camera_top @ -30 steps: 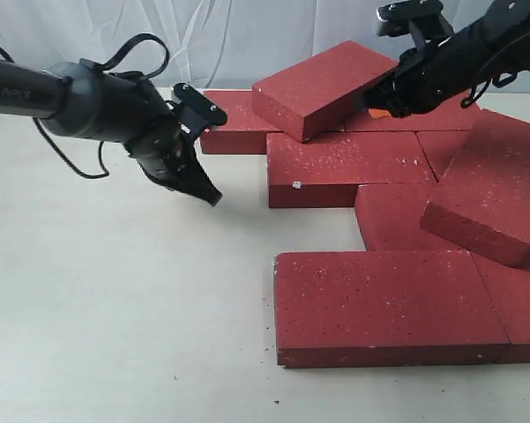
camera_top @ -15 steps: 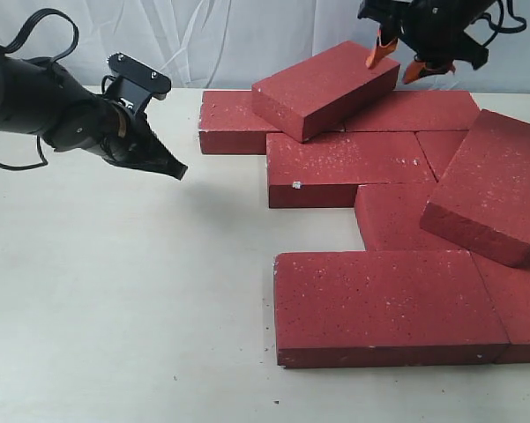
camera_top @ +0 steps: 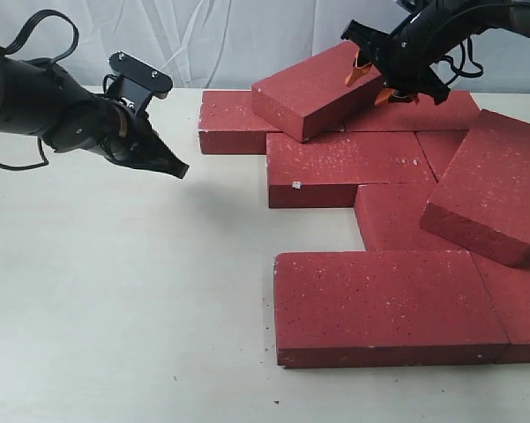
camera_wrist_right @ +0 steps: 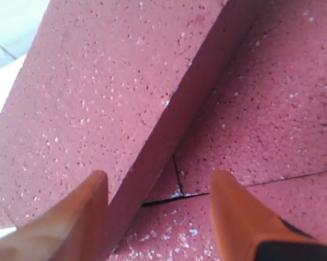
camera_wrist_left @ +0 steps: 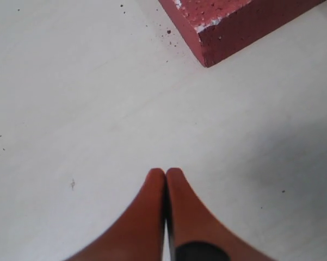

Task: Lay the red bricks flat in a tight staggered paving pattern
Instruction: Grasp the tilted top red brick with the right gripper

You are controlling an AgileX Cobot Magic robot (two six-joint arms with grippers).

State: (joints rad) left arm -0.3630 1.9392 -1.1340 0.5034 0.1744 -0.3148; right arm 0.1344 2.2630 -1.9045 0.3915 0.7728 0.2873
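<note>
Red bricks (camera_top: 384,304) fill the exterior view from 1 round to 5 o'clock of the table (camera_top: 115,308), most of them flat and touching. A tilted brick (camera_top: 322,88) at 1 o'clock leans across the back row, its long axis running from 8 to 2 o'clock. The right gripper (camera_top: 375,84) hangs at its 2 o'clock end. The left gripper (camera_top: 172,167) hovers at 10 o'clock over bare table.

In the left wrist view the claw is pressed together and empty.

In the right wrist view the orange fingers (camera_wrist_right: 71,223) stand apart astride the tilted brick's edge, gripping nothing.

Seating that brick seems the step in hand. Next would be to close on it and lower it flat.
</note>
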